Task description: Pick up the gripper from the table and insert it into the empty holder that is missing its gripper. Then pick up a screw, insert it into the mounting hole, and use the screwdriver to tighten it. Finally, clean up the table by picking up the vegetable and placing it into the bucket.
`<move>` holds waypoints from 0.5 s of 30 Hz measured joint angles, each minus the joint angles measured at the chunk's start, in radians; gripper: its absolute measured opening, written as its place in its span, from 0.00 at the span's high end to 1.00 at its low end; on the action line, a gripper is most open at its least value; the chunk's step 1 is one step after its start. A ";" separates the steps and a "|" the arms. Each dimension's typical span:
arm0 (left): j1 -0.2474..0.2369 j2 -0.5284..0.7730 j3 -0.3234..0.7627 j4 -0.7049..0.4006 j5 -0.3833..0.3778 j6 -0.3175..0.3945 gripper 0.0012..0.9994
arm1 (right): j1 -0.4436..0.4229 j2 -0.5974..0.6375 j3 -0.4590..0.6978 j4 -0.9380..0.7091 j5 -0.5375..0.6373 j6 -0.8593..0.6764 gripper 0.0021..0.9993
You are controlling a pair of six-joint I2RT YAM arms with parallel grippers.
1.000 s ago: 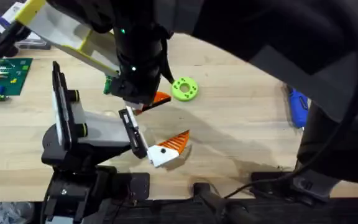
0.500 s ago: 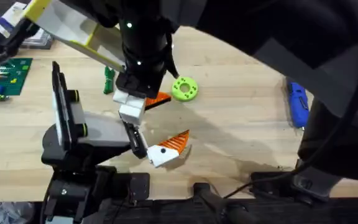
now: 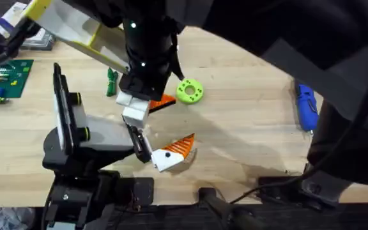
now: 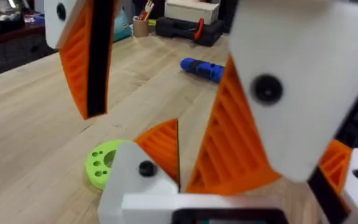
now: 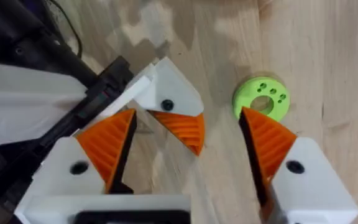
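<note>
Pale wooden desk runs under both arms, with the blue screwdriver lying well off to one side and the dark-green vegetable lying beyond the black stand. The right arm's fingers point straight down at the desk and are spread wide, with nothing held. The gripper lies just below them, inside the gap but nearer one finger than the other. Its white base touches the end of the holder. Its long axis runs away from that black bar, so the orange wedge points towards the lime-green ring past the other finger. It looks seated, though how deep it sits in the holder cannot be told. The right arm is plainly the nearer one, wrist upright directly over the joint. The left arm's fingers stay low beside the holder, set well apart and holding nothing. The next move probably depends on the mounting hole in the white base, which sits almost directly under the right arm's open fingers, so it would be a short vertical approach rather than a sideways reach.
</note>
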 joint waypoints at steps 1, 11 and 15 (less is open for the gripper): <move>0.000 0.000 0.000 0.000 0.000 0.001 0.01 | -0.001 -0.001 0.000 0.000 0.000 0.000 0.01; 0.000 -0.002 0.000 0.000 0.001 0.008 0.01 | -0.056 -0.064 0.000 0.008 -0.027 0.028 0.01; 0.000 -0.002 0.000 0.000 0.001 0.008 0.01 | -0.080 -0.082 0.000 0.008 -0.028 0.037 0.01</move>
